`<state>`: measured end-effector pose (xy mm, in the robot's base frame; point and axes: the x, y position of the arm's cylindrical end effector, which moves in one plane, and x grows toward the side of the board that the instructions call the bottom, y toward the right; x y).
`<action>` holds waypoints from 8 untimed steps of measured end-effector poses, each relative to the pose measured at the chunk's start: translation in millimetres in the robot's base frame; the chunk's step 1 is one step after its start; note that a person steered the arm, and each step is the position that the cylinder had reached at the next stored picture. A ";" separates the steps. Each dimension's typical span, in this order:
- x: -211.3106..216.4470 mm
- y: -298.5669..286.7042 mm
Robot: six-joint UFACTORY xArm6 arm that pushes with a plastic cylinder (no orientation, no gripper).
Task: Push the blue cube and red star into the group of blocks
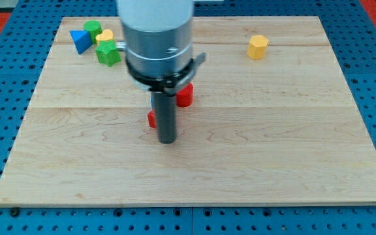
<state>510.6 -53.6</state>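
Counting two red blocks (pixel 184 95) (pixel 151 119), perhaps more hidden, beside my tip (pixel 167 140).

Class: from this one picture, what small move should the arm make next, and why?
Probably a short push toward the view's upper left. My tip sits just right of a red block, partly hidden by the rod, and the group with the blue block lies at the board's top left. A sliver of the blue cube shows behind the rod, just above the red block.
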 end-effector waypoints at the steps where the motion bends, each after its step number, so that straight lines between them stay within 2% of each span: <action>1: -25.2 -9.9; 3: -130.6 74.3; 4: -186.1 81.0; 5: -176.3 54.4; 6: -117.1 57.1; 7: -141.6 34.3; 8: -208.8 7.2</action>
<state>301.7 -46.3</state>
